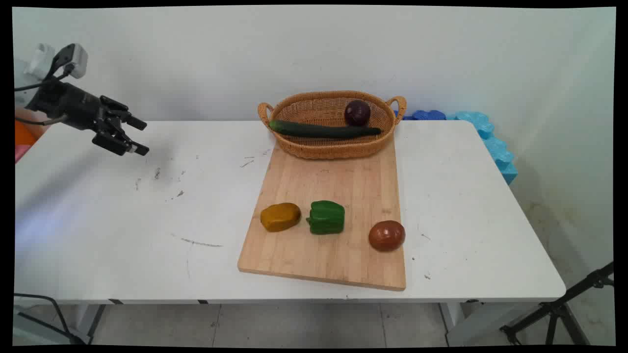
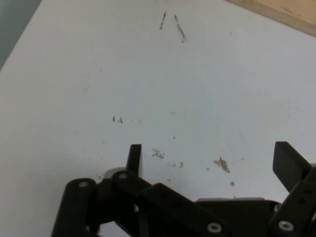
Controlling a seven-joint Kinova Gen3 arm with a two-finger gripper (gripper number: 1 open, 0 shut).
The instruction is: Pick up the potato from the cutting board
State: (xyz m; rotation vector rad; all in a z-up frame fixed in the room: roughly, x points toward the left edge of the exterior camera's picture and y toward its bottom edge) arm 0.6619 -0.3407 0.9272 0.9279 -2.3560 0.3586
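Note:
My black gripper (image 1: 140, 136) hangs open above the table's far left, with nothing between its fingers. In the hand view the gripper (image 2: 210, 160) looks down on bare, scuffed white tabletop (image 2: 197, 89), and a corner of the wooden cutting board (image 2: 281, 12) shows at the top right. On the cutting board (image 1: 333, 181) lie a yellow-brown potato (image 1: 280, 216), a green bell pepper (image 1: 326, 217) and a red tomato (image 1: 387, 235). A wicker basket (image 1: 331, 147) at the board's far end holds a dark cucumber (image 1: 324, 130) and a purple onion (image 1: 357, 112). All of these are well to the right of the gripper.
Blue foam blocks (image 1: 485, 132) lie at the table's back right corner against the wall. A black tripod (image 1: 564, 309) stands on the floor at the lower right. An orange object (image 1: 23, 133) shows behind the arm at the left edge.

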